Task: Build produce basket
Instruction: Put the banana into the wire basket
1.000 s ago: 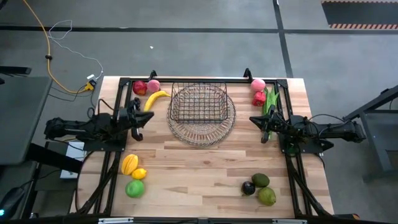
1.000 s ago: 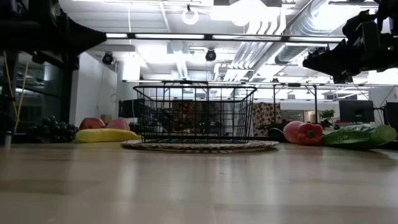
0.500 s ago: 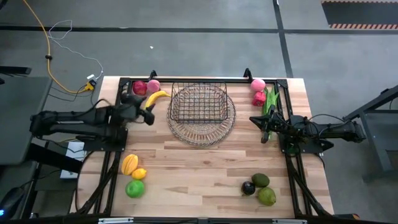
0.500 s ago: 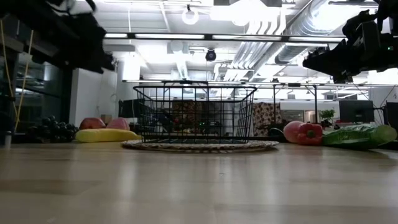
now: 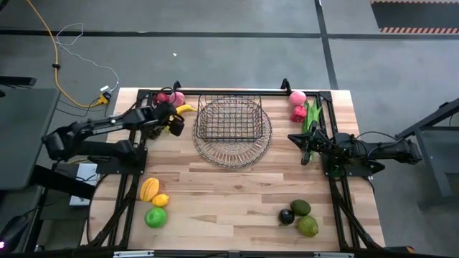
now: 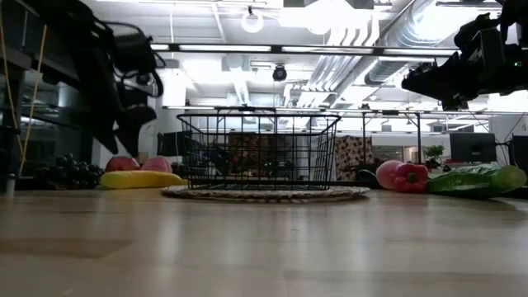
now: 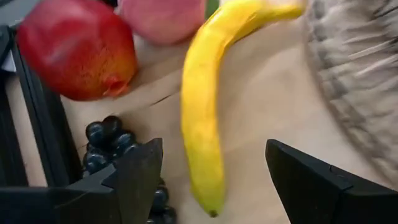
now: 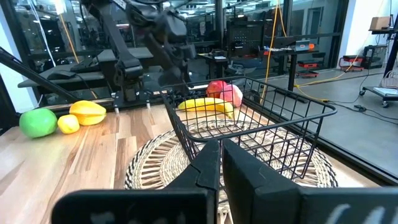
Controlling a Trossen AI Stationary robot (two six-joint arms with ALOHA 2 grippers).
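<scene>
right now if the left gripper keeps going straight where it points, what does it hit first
Most likely the banana. The left gripper is open above it, and the banana lies between its fingers in the wrist view. The dark grapes sit just beside one finger, so depth is the only doubt.

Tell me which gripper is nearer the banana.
Left. The left gripper hangs open just above the banana; the right gripper waits shut across the basket, far off.
</scene>
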